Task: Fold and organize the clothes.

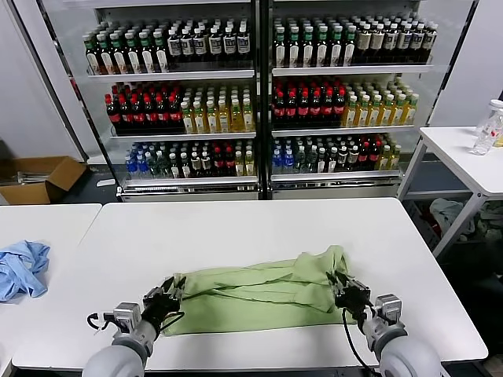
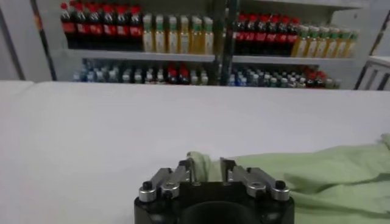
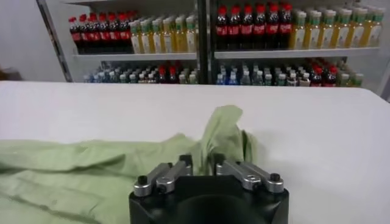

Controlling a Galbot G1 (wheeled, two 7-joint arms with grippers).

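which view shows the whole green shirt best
The head view: the green shirt lies there end to end on the white table, between both grippers. The left wrist view catches only one end, the right wrist view the other end with a raised fold.

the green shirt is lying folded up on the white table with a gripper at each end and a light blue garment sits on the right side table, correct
One thing is wrong: the light blue garment lies on the side table to the robot's left, not the right, as the head view shows. The rest holds: the green shirt lies folded up on the white table, with the left gripper and right gripper at its ends.
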